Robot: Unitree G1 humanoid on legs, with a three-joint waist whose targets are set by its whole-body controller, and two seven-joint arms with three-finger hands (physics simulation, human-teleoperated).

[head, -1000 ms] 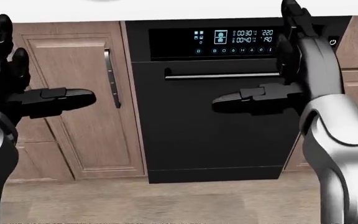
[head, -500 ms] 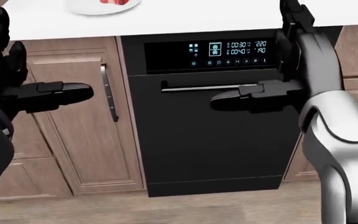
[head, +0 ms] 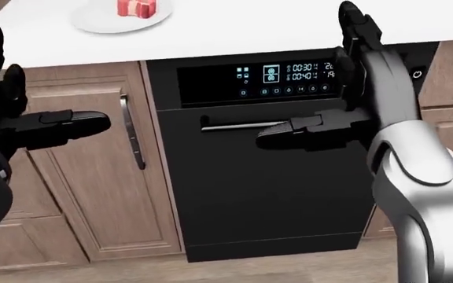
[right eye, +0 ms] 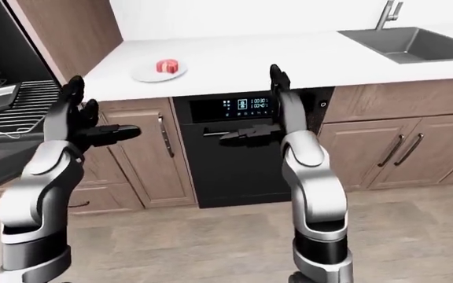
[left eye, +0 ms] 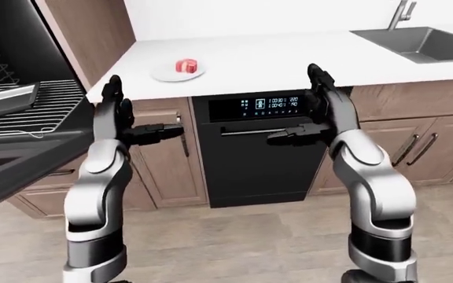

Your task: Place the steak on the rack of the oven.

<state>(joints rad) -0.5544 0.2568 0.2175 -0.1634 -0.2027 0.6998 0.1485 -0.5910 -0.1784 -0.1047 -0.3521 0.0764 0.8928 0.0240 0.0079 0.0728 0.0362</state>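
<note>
A red-and-pink steak [left eye: 185,64] lies on a white plate [left eye: 171,74] on the white counter, above and between my two hands. The oven stands open at the left edge of the left-eye view, its wire rack [left eye: 34,110] pulled out over the lowered door [left eye: 18,162]. My left hand [left eye: 142,115] is raised beside the rack, open and empty, fingers up and thumb pointing right. My right hand [left eye: 296,107] is open and empty too, held before the black dishwasher [head: 266,183], below the counter edge.
A grey tray [left eye: 2,95] rests on the oven rack's left part. Wooden cabinet doors [head: 85,194] flank the dishwasher. A steel sink [left eye: 419,42] with a faucet is set in the counter at the right. Wood floor [left eye: 234,236] lies below.
I have moved forward toward the counter: dishwasher and cabinets slid down the picture, and the plate with the steak came into view at the top. Both hands keep their open pose.
</note>
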